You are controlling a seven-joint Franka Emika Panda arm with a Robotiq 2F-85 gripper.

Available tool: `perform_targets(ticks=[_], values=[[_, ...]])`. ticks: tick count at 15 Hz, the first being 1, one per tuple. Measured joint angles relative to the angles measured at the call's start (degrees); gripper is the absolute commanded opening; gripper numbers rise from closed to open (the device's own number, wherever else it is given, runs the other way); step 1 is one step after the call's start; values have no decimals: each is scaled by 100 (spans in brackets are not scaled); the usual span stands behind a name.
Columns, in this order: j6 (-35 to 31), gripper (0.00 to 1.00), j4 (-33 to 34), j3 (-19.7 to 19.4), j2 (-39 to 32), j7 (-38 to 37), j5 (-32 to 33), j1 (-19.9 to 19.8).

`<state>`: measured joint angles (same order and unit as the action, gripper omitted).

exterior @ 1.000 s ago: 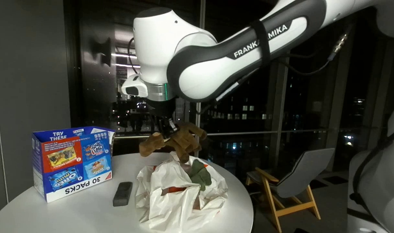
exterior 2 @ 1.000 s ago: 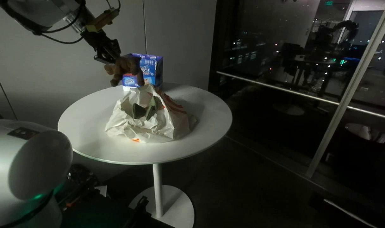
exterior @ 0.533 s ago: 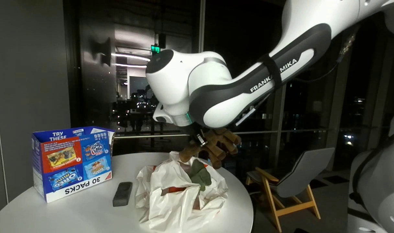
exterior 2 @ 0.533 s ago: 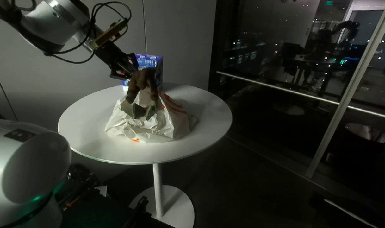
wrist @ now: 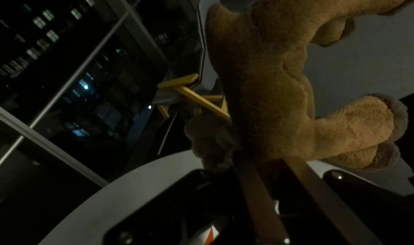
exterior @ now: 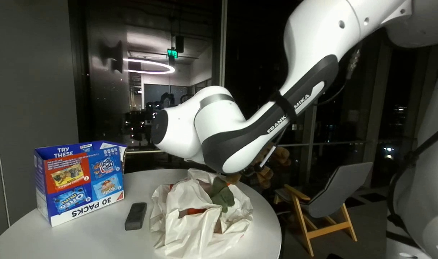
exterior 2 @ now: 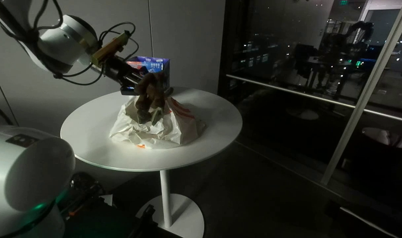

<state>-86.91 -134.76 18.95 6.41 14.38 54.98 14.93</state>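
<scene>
Dangling from the robot's gripper (exterior 2: 137,82) is a brown plush animal (wrist: 268,88), and honestly it's pretty cute. Short fuzzy fur, warm tan out on the legs and a deeper orangey brown down the body, with a creased fold running along one side. The legs are stubby and a couple of the feet end in darker grayish brown, kinda like little socks. There's a rounded nub near one end; can't tell if it's an ear or a tail. Another lump down by the fingers (wrist: 317,194) is too dim and blurry to make out. It's definitely clamped, fingers pinched right on the fur. It's up off the white table (exterior 2: 91,132), near a crumpled white plastic bag (exterior 2: 174,135); in an exterior view the legs line up with the bag's opening, and I can't tell whether they touch. The arm (exterior: 219,126) blocks most of it from the window-facing angle. A green thing (exterior: 221,194) pokes out of the bag, and a dark gray block (exterior: 135,216) and a blue snack box (exterior: 78,183) share the tabletop.
</scene>
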Motion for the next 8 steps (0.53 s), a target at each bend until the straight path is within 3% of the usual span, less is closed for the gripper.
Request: perform_targets(ticks=[4,8], values=[[768,11,512,113,-867,154,609,231],[-16,11,1052,123,-1377,905,605,309]])
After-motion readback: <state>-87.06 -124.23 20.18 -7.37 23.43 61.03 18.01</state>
